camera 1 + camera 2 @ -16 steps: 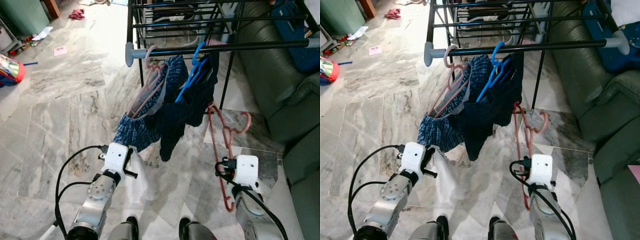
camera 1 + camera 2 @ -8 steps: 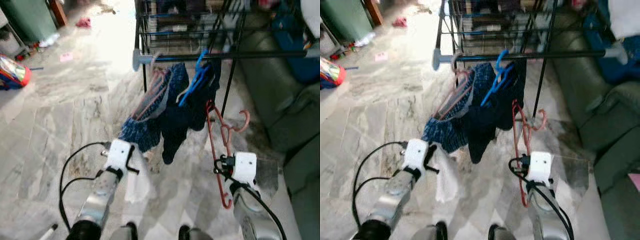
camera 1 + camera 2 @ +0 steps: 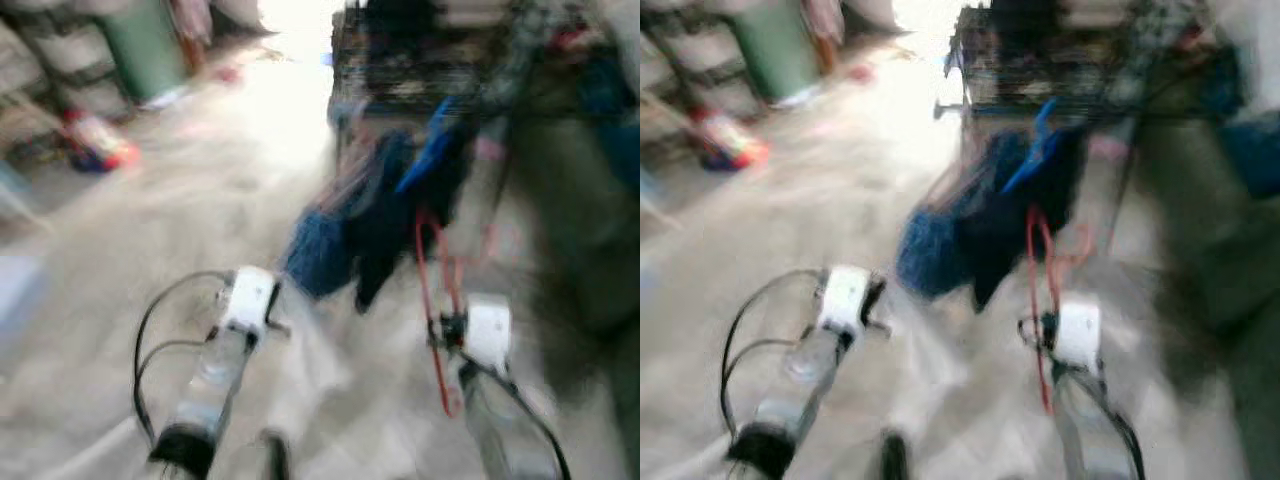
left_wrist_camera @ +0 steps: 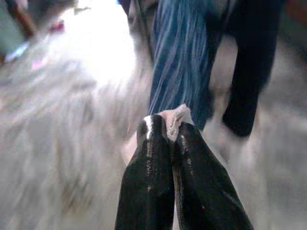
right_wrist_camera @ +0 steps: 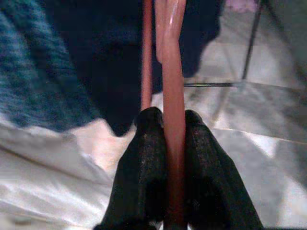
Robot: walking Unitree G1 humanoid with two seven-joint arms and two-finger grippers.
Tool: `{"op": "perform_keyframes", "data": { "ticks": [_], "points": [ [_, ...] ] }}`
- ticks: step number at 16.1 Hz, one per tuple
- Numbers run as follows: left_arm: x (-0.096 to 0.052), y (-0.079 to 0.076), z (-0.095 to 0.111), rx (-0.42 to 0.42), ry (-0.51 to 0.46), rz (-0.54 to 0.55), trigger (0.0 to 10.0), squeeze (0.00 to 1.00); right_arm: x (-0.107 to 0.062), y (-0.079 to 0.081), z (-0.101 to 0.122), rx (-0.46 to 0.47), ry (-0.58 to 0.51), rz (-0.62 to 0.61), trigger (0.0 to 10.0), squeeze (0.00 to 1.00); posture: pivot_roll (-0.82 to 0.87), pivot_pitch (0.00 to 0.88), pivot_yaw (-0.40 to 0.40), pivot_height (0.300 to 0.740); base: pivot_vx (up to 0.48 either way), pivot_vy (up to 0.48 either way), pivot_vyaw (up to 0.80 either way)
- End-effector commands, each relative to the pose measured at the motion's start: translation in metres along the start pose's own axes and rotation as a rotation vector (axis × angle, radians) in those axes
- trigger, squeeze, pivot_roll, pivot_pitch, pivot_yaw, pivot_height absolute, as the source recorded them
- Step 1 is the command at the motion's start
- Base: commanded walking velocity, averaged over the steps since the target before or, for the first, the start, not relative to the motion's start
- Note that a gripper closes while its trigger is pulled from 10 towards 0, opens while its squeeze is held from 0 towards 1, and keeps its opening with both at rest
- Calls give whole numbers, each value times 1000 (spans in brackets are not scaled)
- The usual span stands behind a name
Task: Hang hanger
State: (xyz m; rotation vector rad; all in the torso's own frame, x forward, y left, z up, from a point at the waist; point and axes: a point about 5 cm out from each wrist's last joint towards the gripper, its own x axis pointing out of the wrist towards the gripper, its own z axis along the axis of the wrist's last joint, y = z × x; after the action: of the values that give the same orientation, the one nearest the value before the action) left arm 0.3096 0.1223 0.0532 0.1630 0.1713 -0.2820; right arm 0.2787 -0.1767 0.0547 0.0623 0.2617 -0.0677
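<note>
Hanging not yet done: right gripper [image 5: 165, 125] is clamped on the red hanger [image 5: 171, 57], which rises ahead of it, short of the rack [image 3: 1060, 70] beyond; left gripper [image 4: 168, 128] pinches pale cloth [image 4: 173, 116], blue clothes [image 4: 180, 62] just ahead.

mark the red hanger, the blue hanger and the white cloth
red hanger [image 5: 173, 72], right wrist view, on the bar above the gripper.
blue hanger [image 3: 1037, 148], right eye view, on its sloping arm.
white cloth [image 4: 173, 117], left wrist view, on the pinched edge.
</note>
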Motion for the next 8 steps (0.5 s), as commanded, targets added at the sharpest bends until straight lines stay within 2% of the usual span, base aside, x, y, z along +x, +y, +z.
{"op": "perform_keyframes", "data": {
  "ticks": [1, 3, 5, 6, 7, 8],
  "points": [
    [4, -1, 7, 16, -17, -16, 10000, 0, -3, -1, -4, 11, 15, 1, 10000, 0, -10, 154, 58, 740, -315, 0, 0],
    [5, -1, 14, 2, -34, -26, 10000, 0, -4, 1, 0, -18, 5, 39, 10000, 0, -19, 166, 64, 740, -313, 0, 0],
    [3, 1, 11, 35, -34, -46, 10000, 0, -4, 6, 1, -72, 4, 76, 10000, 0, 5, 170, 49, 740, -294, 0, 0],
    [2, 8, 7, 22, -22, -25, 10000, 0, -2, 12, 5, -148, -16, 123, 10000, 0, 16, 183, 33, 740, -270, 0, 0],
    [0, 12, 3, 25, -8, -5, 10000, 0, -2, 17, 5, -173, -19, 159, 10000, 0, 25, 175, 28, 740, -274, 0, 0],
    [-1, 13, 3, 11, 1, 14, 10000, 0, -3, 19, 6, -116, -4, 207, 10000, 0, 25, 175, 28, 740, -311, 0, 0]
  ]
}}
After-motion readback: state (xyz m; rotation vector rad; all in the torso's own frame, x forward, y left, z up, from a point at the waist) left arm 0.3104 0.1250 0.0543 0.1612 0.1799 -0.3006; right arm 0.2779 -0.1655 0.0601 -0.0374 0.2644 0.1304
